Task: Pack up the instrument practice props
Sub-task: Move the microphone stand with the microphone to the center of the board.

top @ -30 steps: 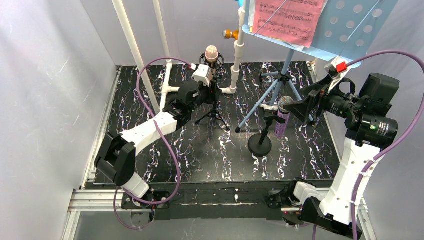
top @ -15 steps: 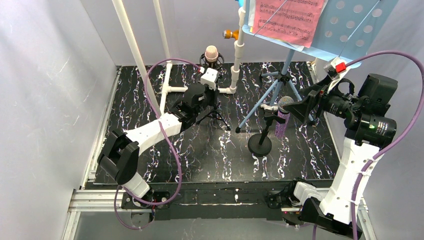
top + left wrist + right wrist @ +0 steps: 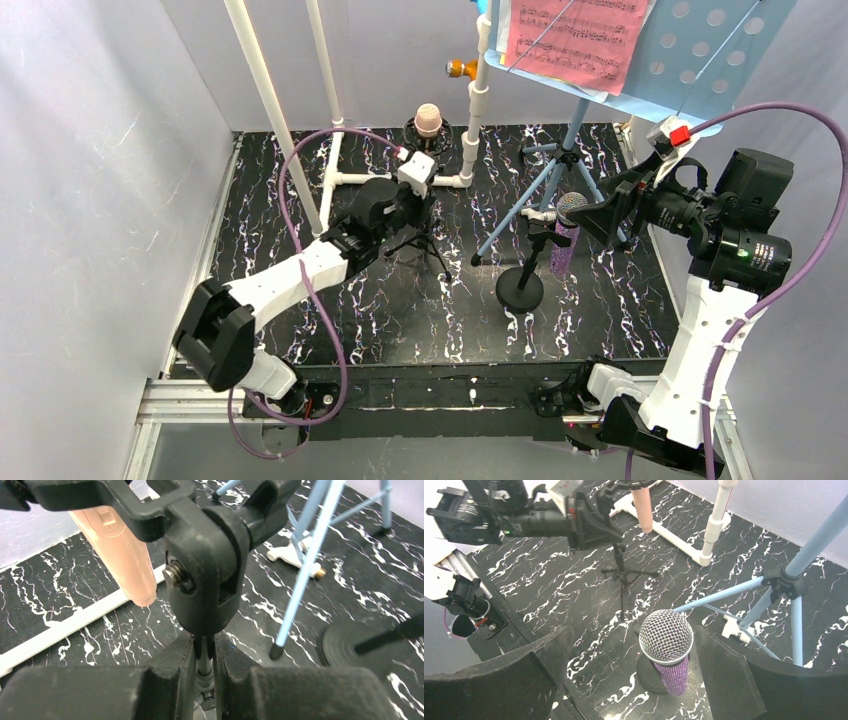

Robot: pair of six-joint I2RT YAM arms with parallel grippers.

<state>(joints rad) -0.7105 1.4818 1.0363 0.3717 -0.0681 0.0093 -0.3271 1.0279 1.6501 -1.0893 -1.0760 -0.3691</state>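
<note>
I'm looking at the black marbled table (image 3: 400, 320) first. Its back edge is running under the white walls, and the front strip of the mat is lying bare ahead of both arm bases.

The light-blue music rack (image 3: 700, 50) is standing over the back right. Its top is cut off by the overhead view, and its blue legs are splaying down between the two mic mounts. The pink sheet-music page (image 3: 575, 35) is sitting on it. I'm seeing printed staves, but the notes are too small to read.

The white pipe frame (image 3: 270, 100) is rising at the back left, close behind my left arm.

The left gripper (image 3: 205, 660) is pinching narrow on the thin stem of the black tripod mount (image 3: 425, 235), just under its swivel joint. The wrist camera is hiding the legs. The pink microphone (image 3: 120, 555) is sitting in the clip above. Its head is cropped here, and a small moulded mark on its body looks like "OFF", though it's soft.

The right gripper (image 3: 634, 630) is holding its fingers wide, one on each side of the purple microphone (image 3: 666, 642) and clear of the mesh head. That mic is standing on the round-base mount (image 3: 520, 290), whose base is mostly hidden under it in the right wrist view.

A red tag (image 3: 682, 133) is showing on the right wrist, and I can't make out any lettering.
</note>
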